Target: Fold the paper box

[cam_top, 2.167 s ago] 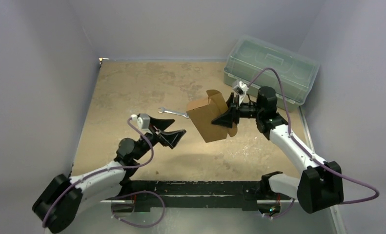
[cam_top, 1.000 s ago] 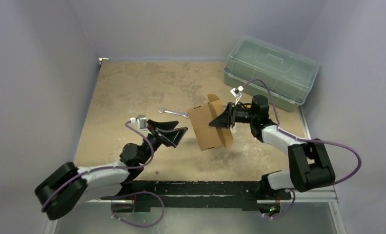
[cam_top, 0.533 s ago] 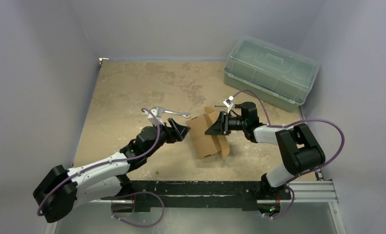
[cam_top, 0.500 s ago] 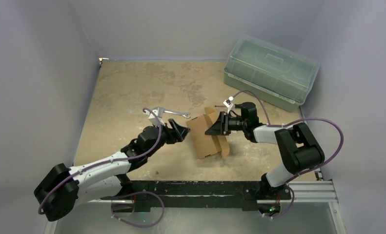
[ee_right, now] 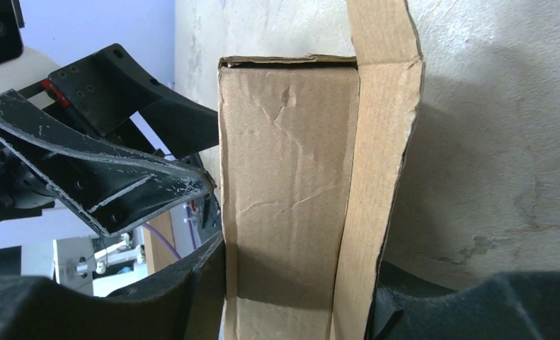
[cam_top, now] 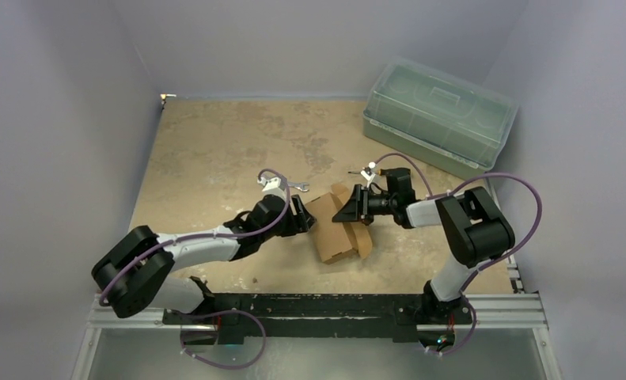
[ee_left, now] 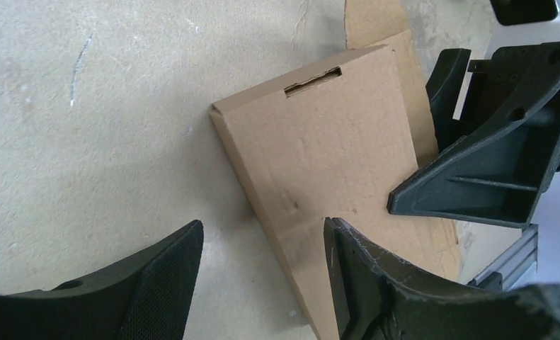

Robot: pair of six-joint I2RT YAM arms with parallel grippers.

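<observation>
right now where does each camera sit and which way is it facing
top external: above and behind the arms, looking down on the tan table; both arms, left gripper, right gripper show.
left wrist: on the left arm, facing the brown cardboard paper box; its own fingers show.
right wrist: on the right arm, facing the box end-on; its fingers clamp it.
shared: both wrist views show the box and the other gripper.
</observation>
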